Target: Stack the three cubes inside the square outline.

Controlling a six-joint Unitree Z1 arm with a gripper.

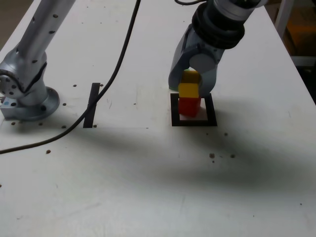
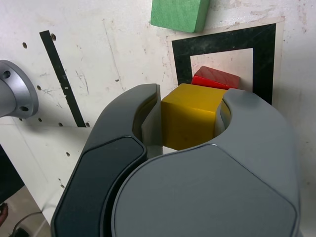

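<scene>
My gripper [image 1: 190,84] is shut on the yellow cube [image 1: 188,90], with one jaw on each side of it in the wrist view [image 2: 190,118]. The yellow cube [image 2: 190,114] sits directly over the red cube [image 1: 189,106], which stands inside the square outline [image 1: 193,122]. Whether the two cubes touch I cannot tell. A corner of the red cube [image 2: 216,78] shows past the yellow one, within the outline [image 2: 222,42]. The green cube [image 2: 178,14] lies flat on the table just outside the outline's corner; in the exterior view my gripper hides it.
A single black tape strip [image 1: 92,105] [image 2: 61,79] lies toward the exterior view's left. The arm's metal base [image 1: 27,94] [image 2: 15,89] stands at the far left, with a black cable [image 1: 118,64] running across the table beside it. The table's edge runs along the exterior view's right.
</scene>
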